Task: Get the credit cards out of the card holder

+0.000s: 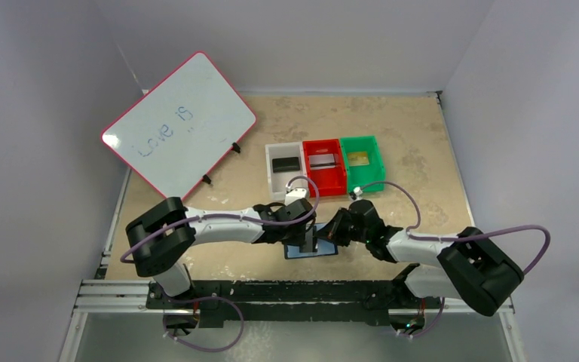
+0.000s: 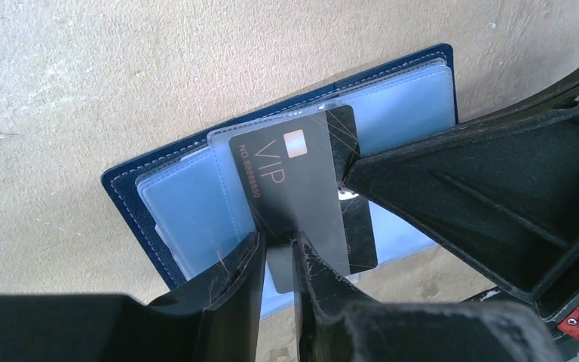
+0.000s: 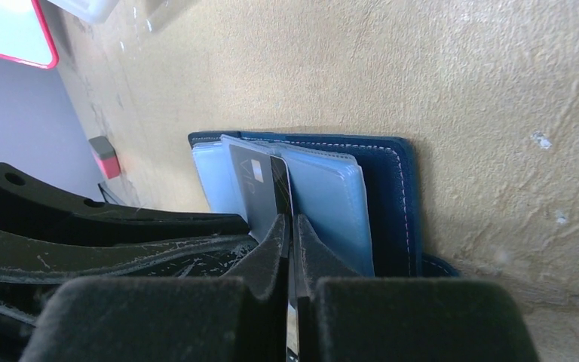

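With the black VIP card pinched by the closed right end effector, it could get bent if pulled unevenly from the card holder

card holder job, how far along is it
Done: the card holder lies open on the table. In hand: a black VIP card sticks partway out of its pocket, pinched, it seems, by the right end effector. Left: pulling it free; other cards inside can't be seen.
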Robot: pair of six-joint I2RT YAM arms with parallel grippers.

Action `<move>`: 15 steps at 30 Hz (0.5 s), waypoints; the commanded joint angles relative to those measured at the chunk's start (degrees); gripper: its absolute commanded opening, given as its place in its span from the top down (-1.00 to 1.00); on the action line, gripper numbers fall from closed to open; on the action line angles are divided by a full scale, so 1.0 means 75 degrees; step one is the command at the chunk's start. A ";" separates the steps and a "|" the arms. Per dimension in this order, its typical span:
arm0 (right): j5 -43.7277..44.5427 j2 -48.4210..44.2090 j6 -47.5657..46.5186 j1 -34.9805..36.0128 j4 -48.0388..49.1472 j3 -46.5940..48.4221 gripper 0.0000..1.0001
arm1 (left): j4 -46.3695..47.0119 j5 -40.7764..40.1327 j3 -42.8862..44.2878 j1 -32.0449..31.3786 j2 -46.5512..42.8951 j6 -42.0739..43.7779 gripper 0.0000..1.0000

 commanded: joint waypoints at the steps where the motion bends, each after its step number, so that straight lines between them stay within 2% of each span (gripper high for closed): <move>1: 0.0016 -0.0138 0.0017 -0.0021 0.0173 -0.0238 1.00 | -0.0599 -0.0413 0.0066 -0.0088 0.0126 0.0050 0.60; 3: -0.0123 -0.0127 0.0035 -0.0021 0.0440 -0.0332 0.93 | -0.0583 -0.0425 0.0063 -0.0130 0.0144 0.0037 0.61; 7: -0.0361 0.0019 0.0106 -0.0027 0.0951 -0.0467 0.66 | -0.0561 -0.0421 0.0101 -0.0180 0.0225 0.0016 0.63; 10: -0.0586 0.0246 0.0166 -0.0027 0.1442 -0.0556 0.57 | -0.0558 -0.0436 0.0128 -0.0216 0.0252 0.0011 0.63; 13: -0.0738 0.0529 0.0214 -0.0027 0.1765 -0.0614 0.61 | -0.0578 -0.0457 0.0167 -0.0230 0.0279 0.0002 0.64; 15: -0.0805 0.0640 0.0254 -0.0027 0.1956 -0.0643 0.73 | -0.0597 -0.0482 0.0180 -0.0242 0.0273 -0.0005 0.64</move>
